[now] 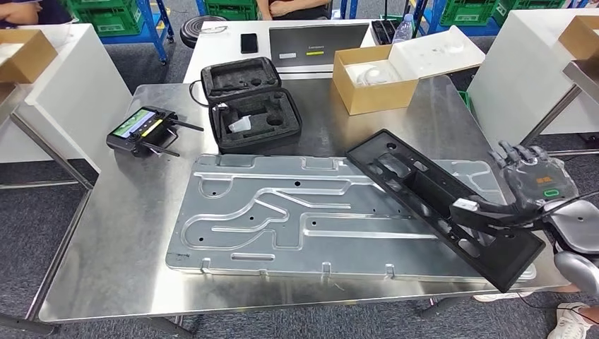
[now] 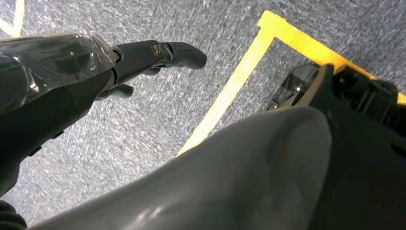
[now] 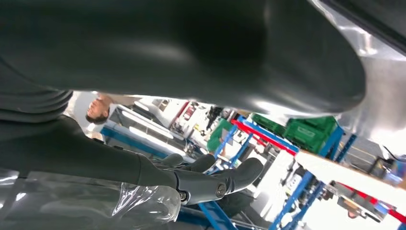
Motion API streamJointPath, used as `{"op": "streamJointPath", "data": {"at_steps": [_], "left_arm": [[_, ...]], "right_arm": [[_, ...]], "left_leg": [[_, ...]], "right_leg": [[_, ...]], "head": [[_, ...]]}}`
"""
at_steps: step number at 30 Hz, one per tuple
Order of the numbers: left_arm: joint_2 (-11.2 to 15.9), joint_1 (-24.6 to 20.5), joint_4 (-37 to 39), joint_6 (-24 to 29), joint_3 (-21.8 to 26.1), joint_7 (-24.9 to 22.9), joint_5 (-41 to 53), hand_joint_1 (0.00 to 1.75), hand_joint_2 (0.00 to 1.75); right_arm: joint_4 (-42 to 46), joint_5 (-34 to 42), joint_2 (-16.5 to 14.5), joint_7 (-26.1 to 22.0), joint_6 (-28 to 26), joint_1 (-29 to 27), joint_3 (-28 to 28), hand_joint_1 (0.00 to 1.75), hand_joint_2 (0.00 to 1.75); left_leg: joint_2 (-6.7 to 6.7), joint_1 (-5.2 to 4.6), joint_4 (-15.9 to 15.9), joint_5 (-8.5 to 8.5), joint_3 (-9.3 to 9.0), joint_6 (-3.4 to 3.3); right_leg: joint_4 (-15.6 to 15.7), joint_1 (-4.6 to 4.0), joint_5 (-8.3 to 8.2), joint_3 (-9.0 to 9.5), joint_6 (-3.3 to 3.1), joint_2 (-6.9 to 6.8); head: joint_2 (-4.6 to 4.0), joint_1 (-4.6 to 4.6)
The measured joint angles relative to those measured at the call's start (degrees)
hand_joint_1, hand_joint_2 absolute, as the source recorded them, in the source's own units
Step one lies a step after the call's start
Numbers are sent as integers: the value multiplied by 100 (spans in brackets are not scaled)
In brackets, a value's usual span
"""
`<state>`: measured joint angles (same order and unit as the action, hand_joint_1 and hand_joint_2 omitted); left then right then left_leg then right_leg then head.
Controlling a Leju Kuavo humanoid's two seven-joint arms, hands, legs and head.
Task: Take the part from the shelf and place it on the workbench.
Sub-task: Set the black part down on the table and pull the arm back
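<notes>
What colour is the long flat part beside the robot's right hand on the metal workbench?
Black; the long flat moulded part shows best in the head view, lying on the metal plate.

Bare workbench (image 1: 120, 240) lies left of the metal plate (image 1: 282, 219); beyond the plate stand a controller (image 1: 143, 131), foam case (image 1: 253, 106) and cardboard box (image 1: 374, 81).
</notes>
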<state>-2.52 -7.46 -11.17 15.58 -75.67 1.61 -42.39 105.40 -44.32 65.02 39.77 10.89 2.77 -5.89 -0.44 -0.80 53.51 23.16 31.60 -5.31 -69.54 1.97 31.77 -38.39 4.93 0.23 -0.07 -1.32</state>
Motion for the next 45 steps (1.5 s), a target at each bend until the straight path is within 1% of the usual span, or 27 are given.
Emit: {"op": "streamJointPath", "data": {"at_steps": [2,4,7,9,12,13,14,15,16,18,20,23,24,26,28,29,30,31,32,34,35,38,39,41,43,44,45], "left_arm": [[-1,6,0,-1,2,12,-4,0,0],[2,-3,0,1,8,20,-14,0,0],[3,5,0,3,13,30,-28,0,0],[2,10,0,3,18,30,-32,0,0],[-3,3,0,3,22,30,-36,0,0],[-4,6,0,3,22,30,-36,0,0],[-6,9,0,3,22,30,-37,0,0],[-7,11,0,3,22,30,-37,0,0],[-8,11,0,3,22,30,-38,0,0],[0,0,0,3,23,30,-38,0,0],[12,-12,0,3,24,35,-38,0,0],[11,-13,0,3,23,46,-39,0,0],[11,-13,0,3,23,47,-41,0,0],[10,-16,0,3,24,47,-45,0,0],[3,-12,0,-2,25,47,-49,0,0],[-2,-6,0,-6,25,47,-51,0,0],[-7,-1,0,-9,25,47,-53,0,0],[-9,1,0,-10,25,47,-57,0,0],[-10,0,0,-10,25,47,-60,0,0],[-11,-8,0,-11,25,49,-63,0,0],[-13,-11,0,-11,25,50,-63,0,0],[-19,-1,0,-15,25,54,-65,0,0],[-19,3,0,-16,25,54,-68,0,0],[-19,3,0,-17,25,58,-75,0,0],[-19,0,0,-17,25,62,-79,0,0],[-19,-1,0,-19,25,62,-80,0,0],[-19,-1,0,-22,25,62,-80,0,0]], "right_arm": [[4,8,11,19,-45,-134,178,0,0],[16,27,19,27,-108,-295,375,0,0],[34,45,16,30,-168,-564,606,0,0],[47,45,11,29,-196,-695,760,0,0],[67,45,10,29,-242,-895,972,0,0],[67,45,9,29,-254,-954,1020,0,0],[67,45,9,29,-263,-1013,1066,0,0],[67,45,9,29,-269,-1068,1111,0,0],[67,45,10,29,-275,-1117,1159,0,0],[67,45,4,29,-297,-1199,1269,0,0],[66,45,-14,28,-322,-1263,1364,0,0],[66,47,-32,24,-333,-1371,1456,0,0],[66,49,-33,22,-334,-1399,1501,0,0],[65,55,-44,22,-336,-1421,1597,0,0],[65,62,-53,20,-337,-1458,1639,0,0],[65,64,-55,19,-337,-1481,1643,0,0],[65,65,-56,18,-337,-1498,1651,0,0],[65,65,-56,18,-337,-1506,1666,0,0],[65,66,-57,18,-337,-1507,1690,0,0],[66,68,-66,18,-338,-1506,1744,0,0],[67,71,-72,17,-338,-1513,1764,0,0],[75,77,-84,14,-345,-1550,1807,0,0],[79,77,-85,13,-347,-1562,1824,0,0],[90,76,-85,12,-348,-1595,1864,0,0],[97,76,-86,11,-348,-1627,1901,0,0],[99,76,-89,11,-348,-1641,1912,0,0],[101,76,-92,11,-348,-1654,1919,0,0]], "left_leg": [[-1,21,55,34,8,55],[-7,18,151,89,39,136],[-13,16,192,103,71,212],[-5,39,385,247,152,267],[7,60,1447,843,583,338],[7,60,1787,982,721,340],[7,58,1951,1022,778,326],[7,50,1872,951,720,298],[6,38,1564,792,549,251],[11,-16,667,442,68,108],[19,-77,186,284,-171,14],[22,-98,75,188,-168,8],[27,-82,19,134,-167,2],[43,-52,-67,35,-145,-15],[50,-51,-70,-13,-86,-33],[51,-51,-64,-34,-55,-32],[51,-47,-54,-54,-21,-25],[51,-39,-33,-71,14,-12],[49,-30,3,-83,53,3],[39,-36,93,-96,127,51],[32,-43,127,-107,156,82],[20,-40,162,-150,224,188],[19,-30,244,-70,275,223],[20,3,745,331,481,287],[20,27,1560,825,751,334],[21,36,1843,964,808,344],[21,41,1932,1011,764,341]], "right_leg": [[725,47,-356,372,71,-6],[1291,55,-544,663,44,20],[1379,25,-566,689,-111,41],[1379,20,-593,667,-184,30],[1381,13,-621,641,-240,13],[1380,5,-625,633,-247,10],[1380,-6,-630,628,-253,8],[1379,-18,-633,626,-257,8],[1380,-32,-637,627,-261,9],[1383,-49,-648,633,-258,12],[1390,-33,-669,630,-227,10],[1413,-3,-701,614,-132,7],[1351,-2,-627,580,-109,6],[874,2,-265,382,-76,5],[120,-1,135,100,-38,5],[-104,1,213,35,-17,4],[-111,5,184,75,2,3],[146,15,51,250,25,1],[586,34,-122,521,50,-2],[1329,36,-361,939,40,15],[1483,22,-402,1010,6,26],[1466,0,-478,928,-144,20],[1463,10,-518,891,-191,11],[1471,27,-602,796,-257,-3],[1468,23,-682,684,-272,-5],[1466,20,-724,626,-269,-5],[1465,15,-767,571,-263,-5]], "head": [[0,0],[0,3],[0,8],[0,9],[0,12],[0,12],[0,12],[0,12],[0,12],[0,8],[0,7],[0,10],[0,8],[0,2],[0,-3],[0,-3],[0,-3],[0,-3],[0,-4],[0,-5],[0,-5],[0,-4],[0,-4],[0,-1],[0,-1],[0,-1],[0,-1]]}}
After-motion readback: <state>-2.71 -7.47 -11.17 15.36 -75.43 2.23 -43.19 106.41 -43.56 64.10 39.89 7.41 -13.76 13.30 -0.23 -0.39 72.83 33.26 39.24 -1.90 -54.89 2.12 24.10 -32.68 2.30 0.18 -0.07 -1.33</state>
